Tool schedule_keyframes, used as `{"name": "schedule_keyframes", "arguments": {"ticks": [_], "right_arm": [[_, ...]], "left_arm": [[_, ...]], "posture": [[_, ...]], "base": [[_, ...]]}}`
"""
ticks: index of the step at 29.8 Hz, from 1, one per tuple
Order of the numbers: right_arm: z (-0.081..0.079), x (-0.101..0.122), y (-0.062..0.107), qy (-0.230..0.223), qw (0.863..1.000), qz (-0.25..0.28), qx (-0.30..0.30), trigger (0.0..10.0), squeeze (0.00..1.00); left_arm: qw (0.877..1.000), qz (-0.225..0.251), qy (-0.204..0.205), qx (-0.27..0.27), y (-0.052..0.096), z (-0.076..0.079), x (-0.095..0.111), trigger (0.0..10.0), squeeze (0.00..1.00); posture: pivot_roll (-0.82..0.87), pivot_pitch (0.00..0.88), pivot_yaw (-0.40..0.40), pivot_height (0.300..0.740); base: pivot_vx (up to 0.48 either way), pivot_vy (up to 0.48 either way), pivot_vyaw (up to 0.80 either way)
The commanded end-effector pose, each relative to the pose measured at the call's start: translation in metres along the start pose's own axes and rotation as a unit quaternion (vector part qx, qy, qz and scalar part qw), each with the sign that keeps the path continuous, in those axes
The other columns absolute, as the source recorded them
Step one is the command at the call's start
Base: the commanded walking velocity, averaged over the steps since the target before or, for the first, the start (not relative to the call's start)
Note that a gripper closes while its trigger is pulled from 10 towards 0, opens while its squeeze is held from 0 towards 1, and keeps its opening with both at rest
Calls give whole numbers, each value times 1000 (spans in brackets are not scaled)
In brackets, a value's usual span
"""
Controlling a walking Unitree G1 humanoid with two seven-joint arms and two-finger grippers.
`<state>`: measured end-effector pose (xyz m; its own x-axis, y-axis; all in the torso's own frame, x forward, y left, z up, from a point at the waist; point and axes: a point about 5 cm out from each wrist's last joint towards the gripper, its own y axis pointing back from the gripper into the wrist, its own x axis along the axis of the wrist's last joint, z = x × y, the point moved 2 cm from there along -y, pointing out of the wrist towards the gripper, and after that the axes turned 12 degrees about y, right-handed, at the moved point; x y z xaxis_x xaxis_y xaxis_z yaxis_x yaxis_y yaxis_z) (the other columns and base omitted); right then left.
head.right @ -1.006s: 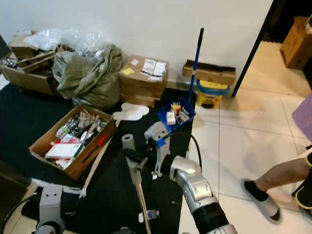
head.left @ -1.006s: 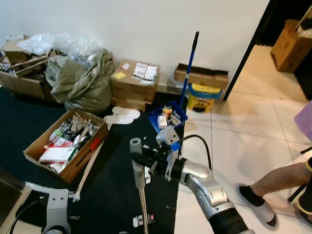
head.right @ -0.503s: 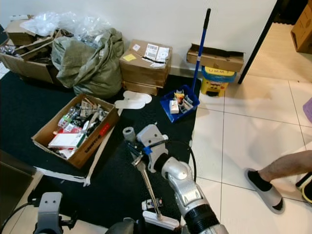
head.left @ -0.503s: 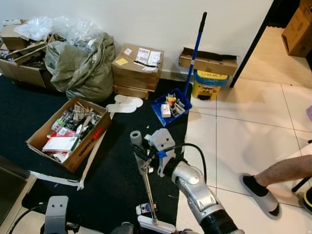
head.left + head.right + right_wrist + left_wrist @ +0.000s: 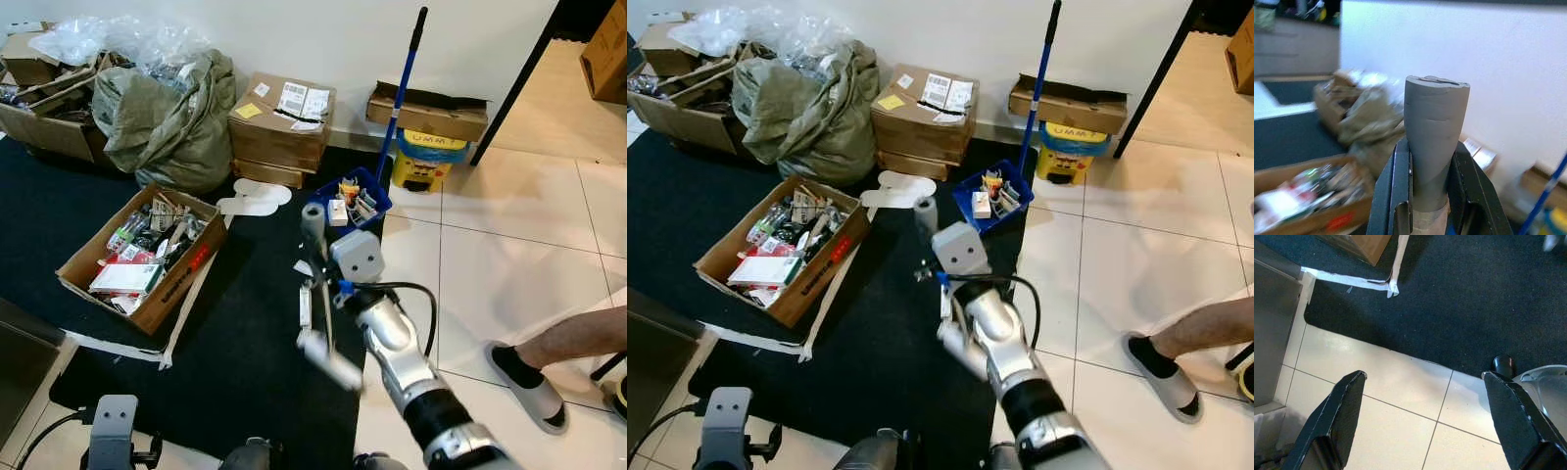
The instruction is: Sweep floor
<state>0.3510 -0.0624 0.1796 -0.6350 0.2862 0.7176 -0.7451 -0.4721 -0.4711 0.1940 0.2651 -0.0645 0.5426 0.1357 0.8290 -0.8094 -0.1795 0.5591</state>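
My right gripper is shut on the grey grip of a broom handle, with a black finger on each side. In the eye views the broom handle stands nearly upright over the black carpet. Its pale head is blurred, low beside my right forearm. A blue dustpan holding small items sits on the carpet's far edge, its long blue handle leaning on the wall. My left gripper hangs open above the carpet's near edge and white tiles.
An open cardboard box of clutter lies left on the carpet. A green sack, stacked boxes and a yellow container line the wall. A person's leg and shoe are on the white tiles at right.
The right arm has swung the broom: its handle top moved away from me toward the dustpan and the head swept up off the carpet near my feet. The camera shifted slightly.
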Motion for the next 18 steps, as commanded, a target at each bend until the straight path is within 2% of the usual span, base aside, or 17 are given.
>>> {"name": "schedule_keyframes", "arguments": {"ticks": [1, 6, 9, 18], "right_arm": [[1, 12, -5, 12, 999, 41, -8, 10000, 0], [8, 18, -11, 26, 998, 62, -13, 10000, 0], [17, 24, -20, 33, 996, 82, -22, 10000, 0], [28, 25, -26, 46, 995, 85, -38, 10000, 0]], "left_arm": [[1000, -13, -13, 2, 6, -7, -8, 10000, 0], [1000, -12, -14, 1, 5, -6, -7, 10000, 0], [1000, -9, -13, -2, 4, -4, -6, 10000, 0], [1000, -7, -9, -5, 1, 2, -4, 10000, 0]], "posture": [[112, 292, 43, 740], [110, 290, 42, 740], [98, 277, 37, 740], [83, 255, 37, 740]], "base": [[0, 0, 0], [0, 0, 0], [0, 0, 0], [0, 0, 0]]}}
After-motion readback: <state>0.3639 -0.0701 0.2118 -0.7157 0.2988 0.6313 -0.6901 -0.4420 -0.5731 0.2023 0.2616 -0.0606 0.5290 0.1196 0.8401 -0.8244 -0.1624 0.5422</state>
